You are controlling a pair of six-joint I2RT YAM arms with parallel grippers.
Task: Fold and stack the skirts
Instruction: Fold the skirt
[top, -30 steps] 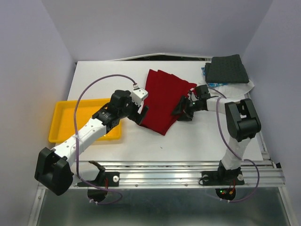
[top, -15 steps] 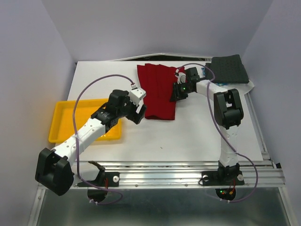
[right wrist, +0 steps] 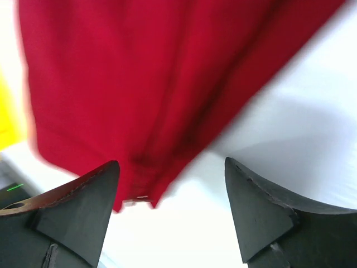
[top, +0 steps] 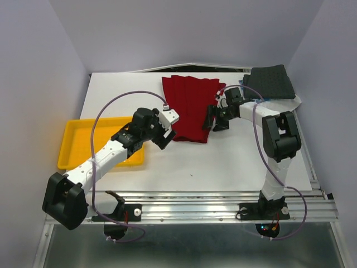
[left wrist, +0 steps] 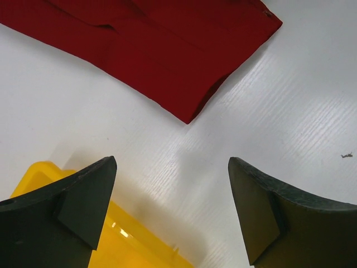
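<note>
The deep red skirt (top: 189, 107) lies folded flat on the white table at the back centre; it also shows in the left wrist view (left wrist: 145, 44) and the right wrist view (right wrist: 139, 84). The folded charcoal grey skirt (top: 270, 82) sits at the back right on top of the blue floral skirt (top: 244, 85), of which only an edge shows. My left gripper (top: 165, 135) is open and empty just off the red skirt's near left corner. My right gripper (top: 215, 119) is open and empty at the red skirt's right edge.
A yellow plastic tray (top: 78, 146) sits at the left under my left arm; its corner shows in the left wrist view (left wrist: 122, 234). The table's white surface (top: 223, 162) stretches in front of the red skirt.
The red skirt was carried back and laid down flat. My right gripper has let go of it and drawn back to its right edge. My left gripper stayed about where it was.
</note>
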